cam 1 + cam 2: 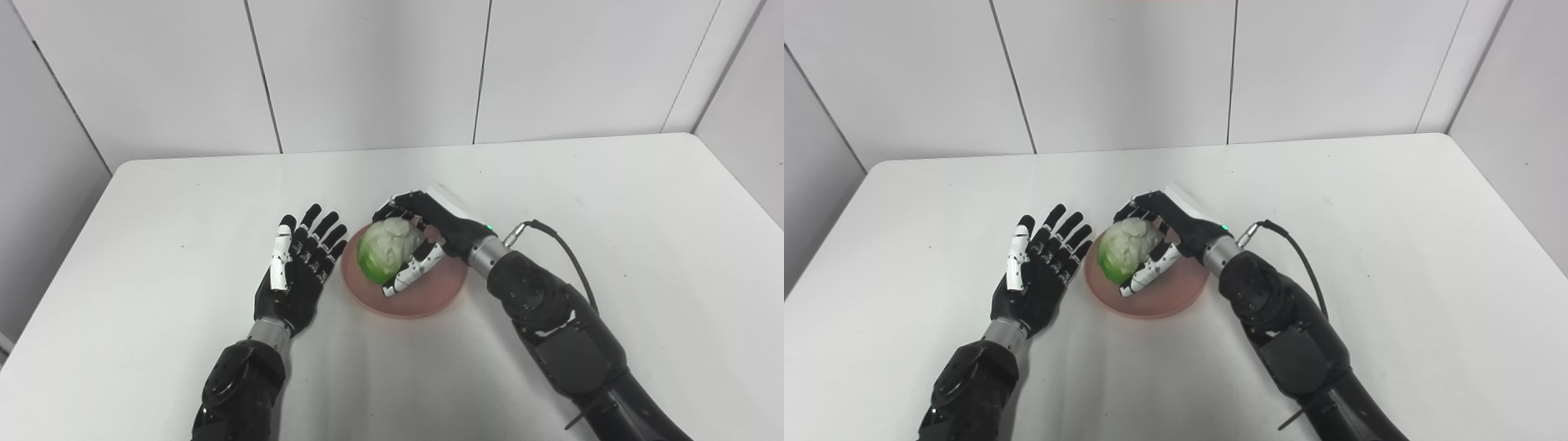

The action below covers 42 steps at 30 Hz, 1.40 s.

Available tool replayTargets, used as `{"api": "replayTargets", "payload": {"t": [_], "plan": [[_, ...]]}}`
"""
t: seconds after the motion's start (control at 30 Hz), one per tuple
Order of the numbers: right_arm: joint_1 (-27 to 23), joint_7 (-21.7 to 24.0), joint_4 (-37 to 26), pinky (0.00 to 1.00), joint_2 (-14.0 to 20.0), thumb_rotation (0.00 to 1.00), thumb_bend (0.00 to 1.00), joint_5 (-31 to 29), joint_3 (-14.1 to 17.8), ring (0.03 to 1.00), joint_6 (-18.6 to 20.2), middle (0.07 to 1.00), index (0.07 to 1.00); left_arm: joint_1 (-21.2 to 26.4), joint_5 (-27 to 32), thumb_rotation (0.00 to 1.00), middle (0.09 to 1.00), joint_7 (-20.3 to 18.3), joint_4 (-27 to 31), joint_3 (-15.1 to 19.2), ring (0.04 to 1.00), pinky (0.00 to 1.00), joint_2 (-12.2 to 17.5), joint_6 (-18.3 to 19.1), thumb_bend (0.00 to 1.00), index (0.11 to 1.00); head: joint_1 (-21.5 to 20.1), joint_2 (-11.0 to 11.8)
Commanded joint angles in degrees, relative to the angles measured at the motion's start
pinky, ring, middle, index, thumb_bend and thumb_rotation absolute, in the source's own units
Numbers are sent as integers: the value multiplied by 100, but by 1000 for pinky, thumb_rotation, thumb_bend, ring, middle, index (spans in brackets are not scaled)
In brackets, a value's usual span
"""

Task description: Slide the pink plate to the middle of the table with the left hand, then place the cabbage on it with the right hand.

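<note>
Cabbage was just above pink plate, long axis near-left to far-right, green end near-left. My right hand clasped it; left hand lay flat, fingers spread, holding nothing.

Pink plate mid-table, pale green cabbage held just above its left part

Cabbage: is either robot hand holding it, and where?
The right robot hand grips the cabbage around its sides, fingers behind and thumb in front, over the plate. The left robot hand holds nothing.
</note>
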<state>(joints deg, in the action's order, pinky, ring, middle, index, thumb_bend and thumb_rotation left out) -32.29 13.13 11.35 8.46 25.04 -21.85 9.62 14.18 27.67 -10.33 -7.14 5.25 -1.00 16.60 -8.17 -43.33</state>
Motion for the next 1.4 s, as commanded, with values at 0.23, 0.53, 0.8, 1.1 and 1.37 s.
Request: {"api": "replayTargets", "payload": {"t": [0.23,0.53,0.8,1.1,1.37], "plan": [[-157,-482,286,319,-107,0,527,417,-92,368,-484,424,514,-192,19,1000,934,76,-124,49,925,935,125,489,481,950,-168,-18],[-183,-754,687,338,-155,0,526,468,-78,386,-742,423,519,-201,151,1000,928,66,-108,95,921,935,173,525,480,942,-276,-22],[-172,-651,725,449,-138,0,528,314,-6,471,-814,464,517,-214,182,993,931,38,-84,96,925,938,197,528,485,942,-337,-14],[-299,306,60,679,79,384,930,570,-266,759,-129,799,837,-205,129,990,934,-15,-158,91,921,922,228,467,490,946,-340,-21],[-393,1043,-365,773,186,478,1000,541,-320,879,338,923,952,-196,144,996,941,-29,-184,107,935,923,224,459,481,950,-350,-36]]}}
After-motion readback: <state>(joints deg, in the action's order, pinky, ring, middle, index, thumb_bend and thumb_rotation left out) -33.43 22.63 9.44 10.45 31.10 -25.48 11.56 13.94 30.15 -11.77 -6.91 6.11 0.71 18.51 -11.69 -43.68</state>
